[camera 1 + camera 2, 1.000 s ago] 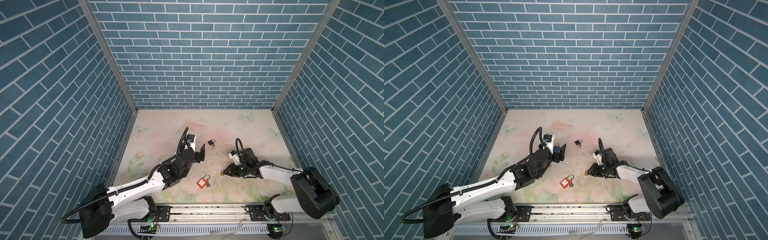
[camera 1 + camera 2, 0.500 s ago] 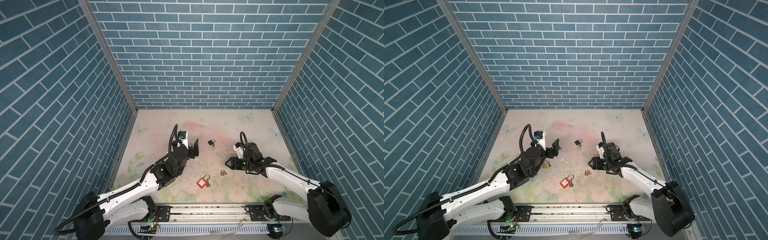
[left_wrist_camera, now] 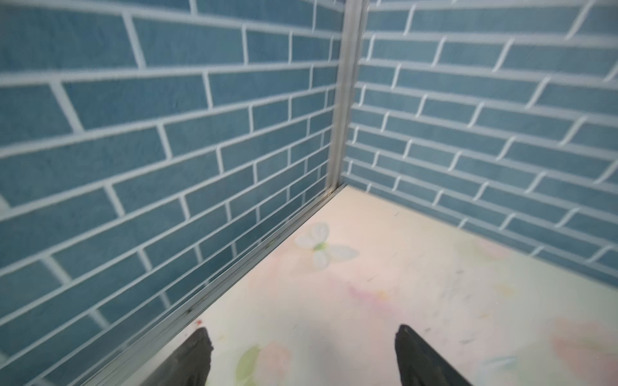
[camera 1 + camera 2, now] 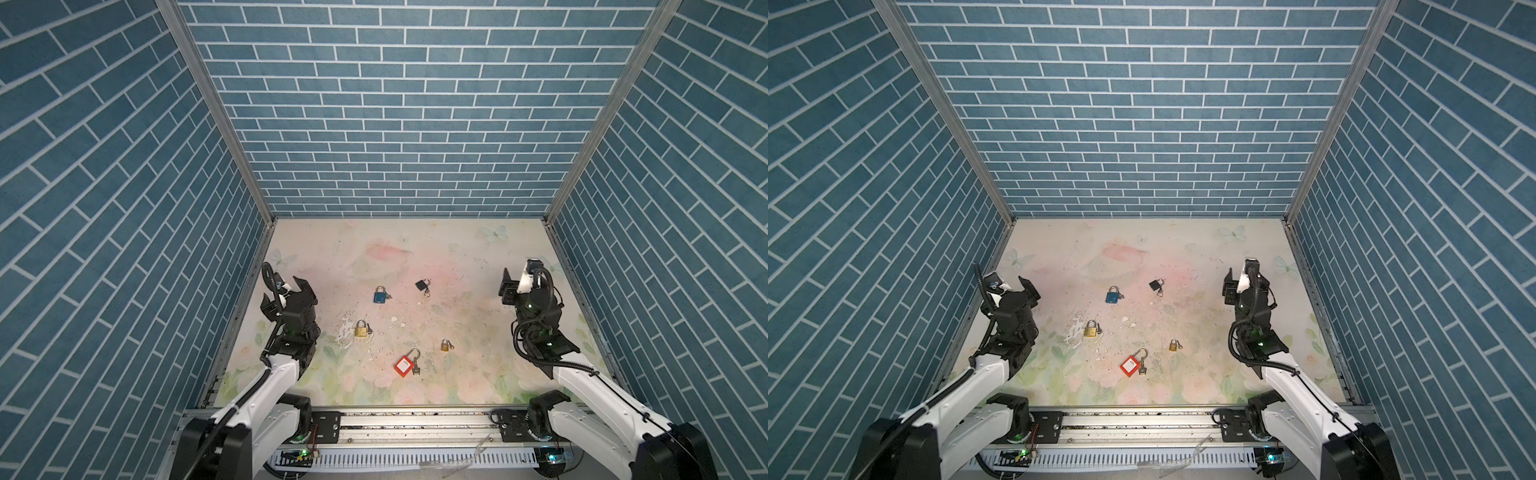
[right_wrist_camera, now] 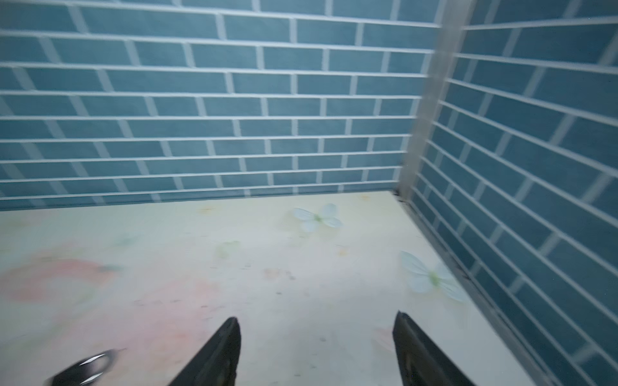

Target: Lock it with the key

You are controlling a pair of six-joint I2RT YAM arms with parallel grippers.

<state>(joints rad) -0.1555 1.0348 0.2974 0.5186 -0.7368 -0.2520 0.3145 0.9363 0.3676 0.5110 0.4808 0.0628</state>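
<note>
Blue brick-patterned walls (image 4: 395, 124) close 3 sides of the cell, joined by pale metal corner posts (image 4: 224, 124). They stand around a matte worktop (image 4: 478, 291) printed with faded pink blooms, green leaves and white butterflies. The print is scuffed to white flecks near the middle.

5 padlocks lie flat on the worktop, apart from each other, and neither arm touches any of them.
- The blue padlock (image 4: 379, 296) has a squarish body and a steel shackle, and sits toward the back of the middle.
- The black padlock (image 4: 421, 285) is smaller and lies to its right.
- The brass padlock (image 4: 360, 330) lies left of centre beside the scuffed patch.
- The small brass padlock (image 4: 444, 345) lies right of centre.
- The red padlock (image 4: 402, 367) is boxy with a white label and a long thin shackle. It lies nearest the front edge by the metal rail (image 4: 415, 419), with a dark-headed key (image 4: 417, 371) just beside it.

Small keys show next to the other 4 padlocks too. Whether any key sits in its keyhole is too small to tell.

The left gripper (image 3: 301, 327) hangs over the left edge of the worktop with its black tapered fingers spread wide and nothing between them. The right gripper (image 5: 317, 316) hangs over the right edge, its fingers also apart and empty. Both are well clear of the padlocks.
</note>
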